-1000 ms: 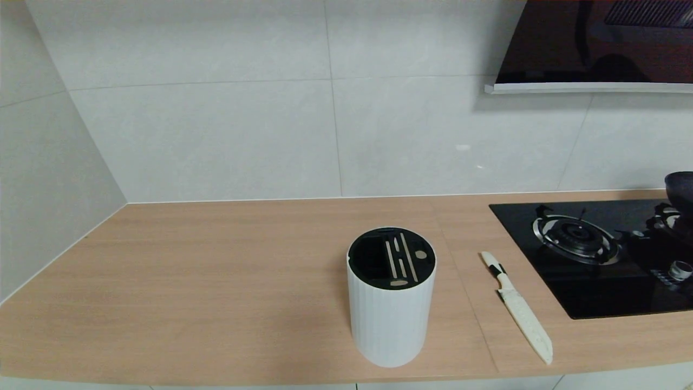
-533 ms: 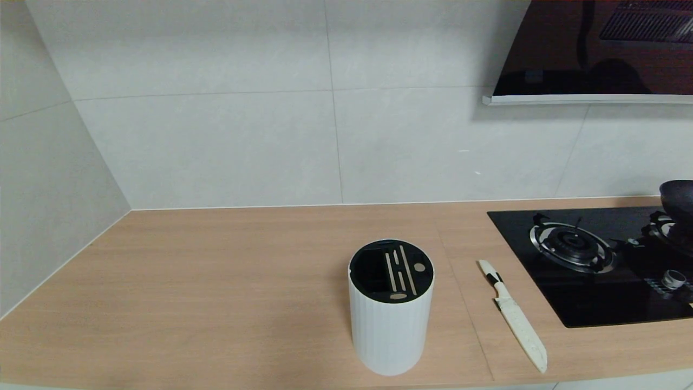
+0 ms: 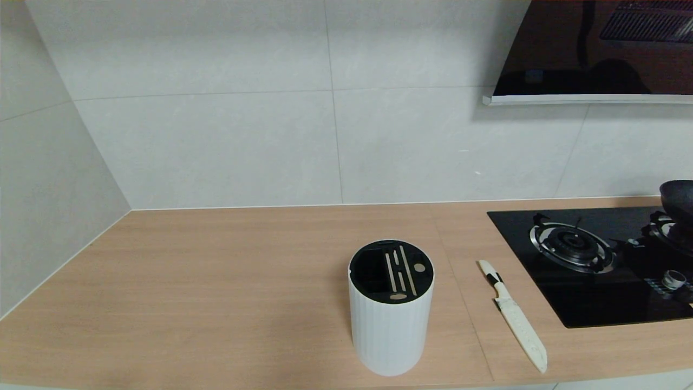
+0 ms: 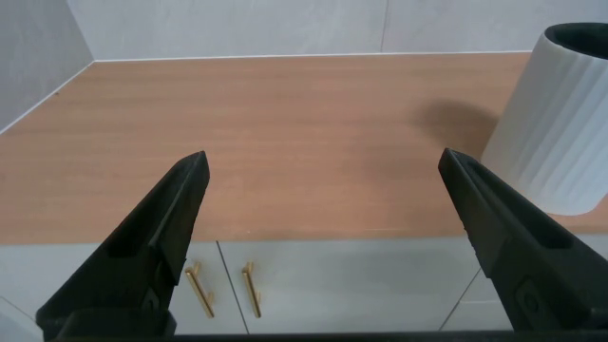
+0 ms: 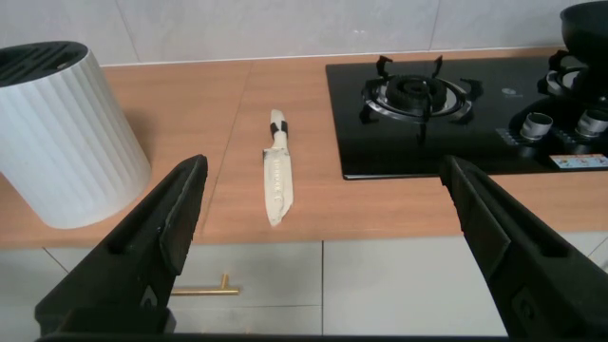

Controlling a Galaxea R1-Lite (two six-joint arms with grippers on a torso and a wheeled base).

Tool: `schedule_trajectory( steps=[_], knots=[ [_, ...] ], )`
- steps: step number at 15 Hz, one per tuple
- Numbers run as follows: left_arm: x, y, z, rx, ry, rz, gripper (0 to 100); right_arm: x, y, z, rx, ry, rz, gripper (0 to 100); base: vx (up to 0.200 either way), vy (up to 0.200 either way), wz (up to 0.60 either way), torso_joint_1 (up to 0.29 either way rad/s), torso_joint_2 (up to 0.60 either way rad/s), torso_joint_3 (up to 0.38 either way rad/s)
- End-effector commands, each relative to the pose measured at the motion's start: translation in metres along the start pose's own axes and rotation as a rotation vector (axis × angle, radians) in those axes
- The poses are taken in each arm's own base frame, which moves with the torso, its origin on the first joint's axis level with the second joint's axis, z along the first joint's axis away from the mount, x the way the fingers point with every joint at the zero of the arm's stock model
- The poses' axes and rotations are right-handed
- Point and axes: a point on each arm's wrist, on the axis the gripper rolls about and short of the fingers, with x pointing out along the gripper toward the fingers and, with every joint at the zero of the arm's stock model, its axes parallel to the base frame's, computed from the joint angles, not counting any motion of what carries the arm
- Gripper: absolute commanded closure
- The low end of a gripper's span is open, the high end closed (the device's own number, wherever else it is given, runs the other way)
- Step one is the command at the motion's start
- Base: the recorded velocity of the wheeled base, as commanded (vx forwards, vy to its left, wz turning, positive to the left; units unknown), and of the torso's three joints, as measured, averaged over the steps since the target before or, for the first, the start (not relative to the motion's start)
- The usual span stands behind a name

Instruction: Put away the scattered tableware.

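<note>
A white ribbed knife holder with a black slotted top stands near the front edge of the wooden counter. A white knife with a black band on its handle lies flat to the holder's right, tip toward the front edge. My left gripper is open in front of the counter edge, left of the holder. My right gripper is open and held off the counter's front edge, with the knife ahead between its fingers and the holder to one side. Both hold nothing.
A black gas hob with burners sits at the right, with a dark pan on the far burner and a range hood above. Tiled walls close the back and left. Cabinet doors with brass handles lie below the counter.
The head camera tilted up between one second and half a second ago, so the whole scene slid down. Holder and knife stay in place since.
</note>
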Motion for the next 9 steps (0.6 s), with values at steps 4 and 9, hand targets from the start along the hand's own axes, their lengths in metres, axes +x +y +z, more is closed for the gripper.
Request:
schedule_trajectory(
  steps=[4,9],
  knots=[
    [0.0000,0.0000,0.0000,0.002,0.000,0.001,0,0.0000,0.0000,-0.0001,-0.001,0.001,0.001,0,0.000,0.000,0.00,0.000,0.00,0.000],
    [0.0000,0.0000,0.0000,0.000,0.000,-0.001,0,0.0002,-0.0001,0.0000,0.005,0.002,0.001,0,0.000,0.000,0.00,0.000,0.00,0.000]
  ],
)
